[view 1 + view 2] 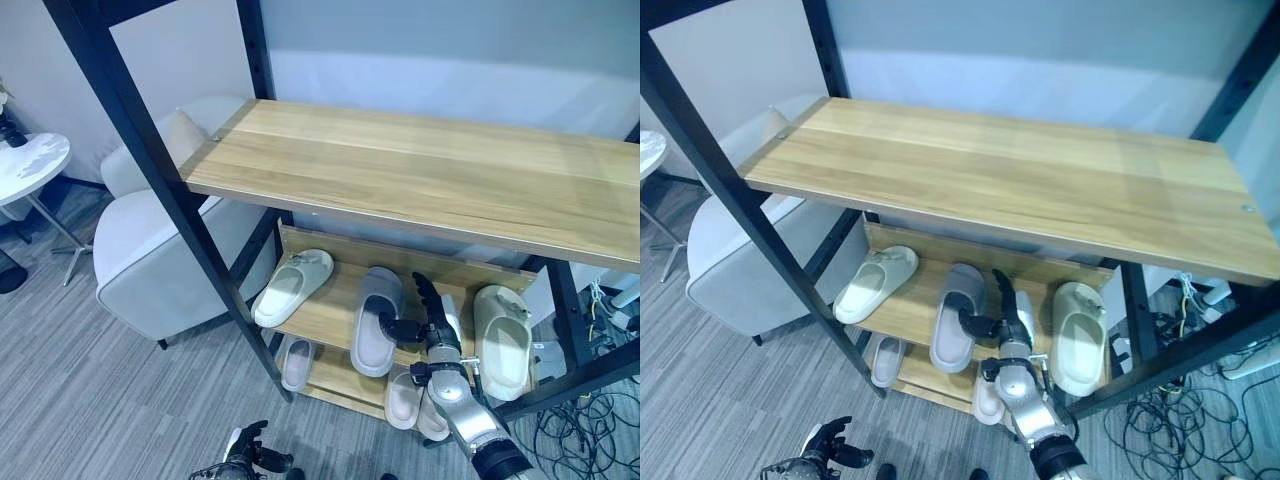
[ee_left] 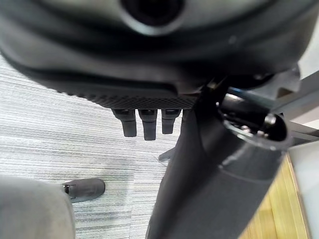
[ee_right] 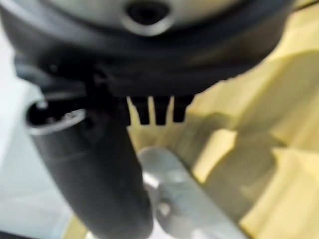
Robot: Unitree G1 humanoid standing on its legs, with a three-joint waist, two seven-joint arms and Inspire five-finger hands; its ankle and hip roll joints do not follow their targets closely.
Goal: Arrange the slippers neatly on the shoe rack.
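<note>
Right hand (image 1: 432, 325) spread, fingers straight, thumb just touching grey slipper (image 1: 376, 318) — likely light, soft foam; pinch its side edge.

The wide wooden top shelf (image 1: 420, 170) overhangs the solid middle shelf (image 1: 330, 310), leaving only a frontal way in. There the grey foam slipper (image 1: 376, 320) and cream foam slipper (image 1: 502, 340) flank the right robot hand (image 1: 432, 318), black steel uprights (image 1: 150, 170) bounding the sides

Three slippers (image 1: 376, 318) on the rack's middle shelf (image 1: 330, 312) (others below).
</note>
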